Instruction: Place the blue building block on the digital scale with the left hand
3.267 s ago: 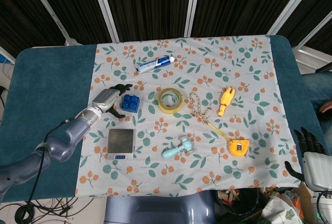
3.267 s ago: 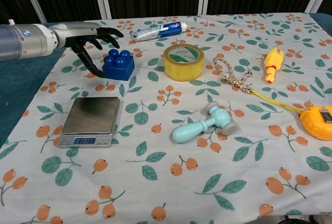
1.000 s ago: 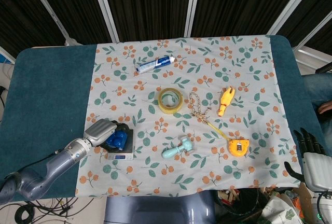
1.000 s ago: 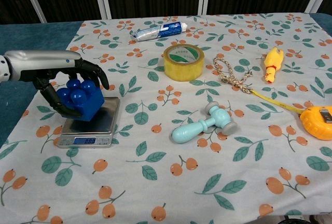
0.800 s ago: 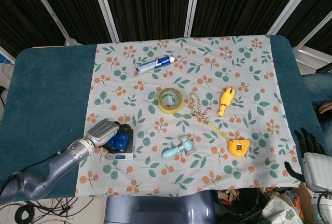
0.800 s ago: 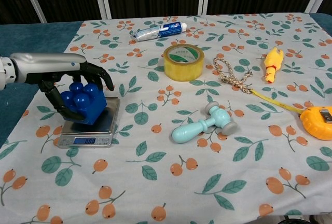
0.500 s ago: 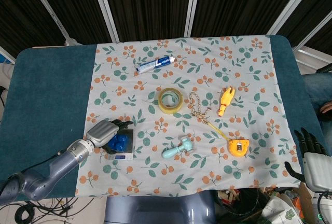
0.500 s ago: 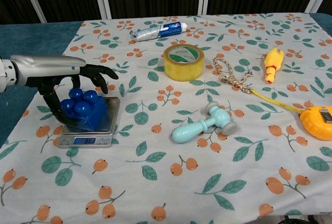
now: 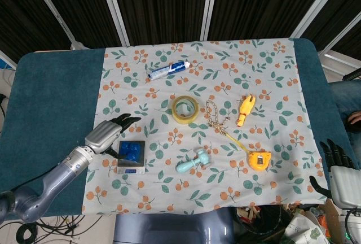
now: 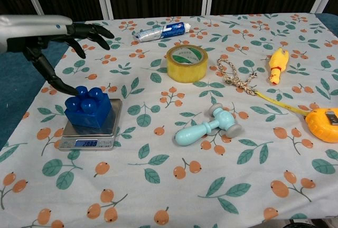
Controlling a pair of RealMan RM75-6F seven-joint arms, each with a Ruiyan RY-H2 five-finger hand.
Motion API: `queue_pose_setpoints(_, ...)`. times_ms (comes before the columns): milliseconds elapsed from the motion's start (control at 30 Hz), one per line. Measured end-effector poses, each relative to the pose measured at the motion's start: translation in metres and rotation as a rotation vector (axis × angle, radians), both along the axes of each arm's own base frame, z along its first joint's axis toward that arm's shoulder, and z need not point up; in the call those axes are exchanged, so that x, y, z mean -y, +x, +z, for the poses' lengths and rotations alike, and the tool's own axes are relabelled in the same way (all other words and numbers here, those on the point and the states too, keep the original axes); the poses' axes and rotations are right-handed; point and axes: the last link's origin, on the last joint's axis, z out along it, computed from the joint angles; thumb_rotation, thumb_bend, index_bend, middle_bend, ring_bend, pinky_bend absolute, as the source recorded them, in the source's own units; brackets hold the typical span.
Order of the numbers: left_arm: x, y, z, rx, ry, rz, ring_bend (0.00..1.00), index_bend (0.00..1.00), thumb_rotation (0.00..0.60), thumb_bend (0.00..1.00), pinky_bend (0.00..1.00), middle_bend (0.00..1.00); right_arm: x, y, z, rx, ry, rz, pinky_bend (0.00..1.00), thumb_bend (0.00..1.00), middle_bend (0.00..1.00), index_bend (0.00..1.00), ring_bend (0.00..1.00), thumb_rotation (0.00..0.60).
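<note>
The studded blue plastic building block (image 10: 87, 106) is seen resting upright on the steel platform of the small silver digital scale (image 10: 91, 134), whose display is lit. The left hand (image 10: 53, 32) is released, its dark fingers spread above and beside the block, holding nothing. The placing is judged done; only withdrawal of the arm is left.

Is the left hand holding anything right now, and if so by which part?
Nothing is held. The left hand is raised with its fingers spread, clear of the blue building block, which sits on the digital scale.
</note>
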Motion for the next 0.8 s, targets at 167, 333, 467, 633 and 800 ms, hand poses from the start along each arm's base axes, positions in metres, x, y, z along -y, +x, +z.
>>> queue_pose_setpoints(167,0.012,-0.013,0.042,0.012,0.075,-0.044,0.02,0.05,0.6,0.0,0.21,0.12,0.0,0.0,0.0,-0.002,-0.001,0.002,0.18,0.22,0.0,0.0,0.06,0.6)
queue_pose_setpoints(333,0.03,-0.038,0.069,-0.042,0.227,-0.055,0.02,0.05,0.6,0.0,0.2,0.12,0.0,0.001,-0.001,-0.005,-0.001,0.002,0.18,0.22,0.0,0.0,0.06,0.6)
queue_pose_setpoints(467,0.059,-0.066,0.088,-0.164,0.435,-0.046,0.02,0.05,0.6,0.0,0.2,0.12,-0.001,0.001,-0.001,-0.006,-0.001,0.004,0.18,0.22,0.0,0.0,0.06,0.6)
queue_pose_setpoints(633,0.102,-0.103,0.103,-0.272,0.588,0.072,0.02,0.04,0.6,0.0,0.18,0.1,-0.001,0.003,-0.002,-0.005,-0.002,0.012,0.18,0.22,0.0,0.0,0.06,0.6)
queue_pose_setpoints(800,0.124,-0.126,0.104,-0.216,0.575,0.207,0.02,0.03,0.6,0.01,0.18,0.1,-0.001,0.005,-0.003,-0.008,0.003,0.022,0.18,0.22,0.0,0.0,0.06,0.6)
